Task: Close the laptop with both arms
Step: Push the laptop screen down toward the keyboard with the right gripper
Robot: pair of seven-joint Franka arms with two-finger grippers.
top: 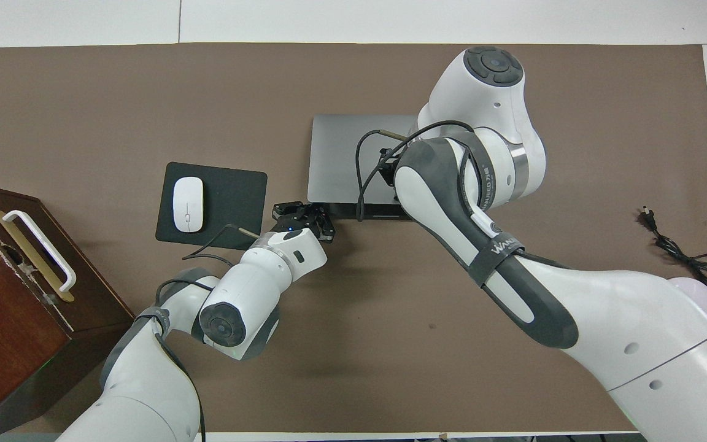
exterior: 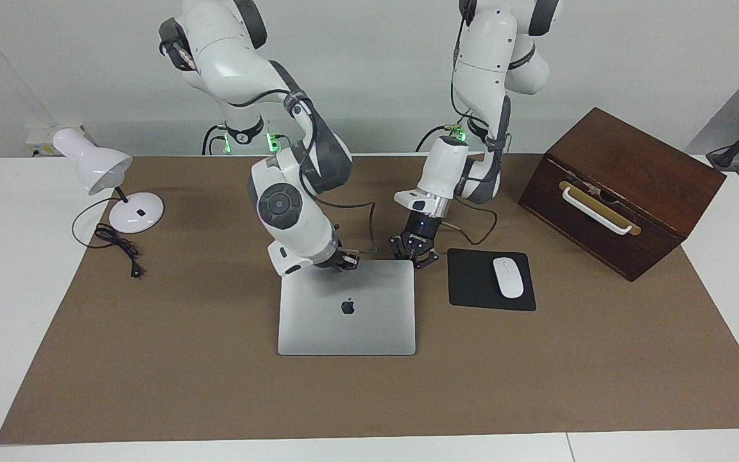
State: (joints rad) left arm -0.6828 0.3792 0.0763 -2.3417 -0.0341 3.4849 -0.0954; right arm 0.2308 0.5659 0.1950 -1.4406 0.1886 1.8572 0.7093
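Brown matting (exterior: 536, 372) fills your frame, with the laptop (exterior: 346, 321) at centre showing its apple logo. Your right gripper (exterior: 346, 260), fingers closed and empty, presses the lid's upper edge; "WANJI"-like lettering marks that arm. Your left gripper (exterior: 414, 251), closed and empty, sits at the upper-right corner.

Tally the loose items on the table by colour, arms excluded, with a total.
Silver-grey: 1, the laptop
Black: 1, the mouse pad
White: 2, the mouse and the desk lamp
Brown: 1, the wooden box
Total: 5
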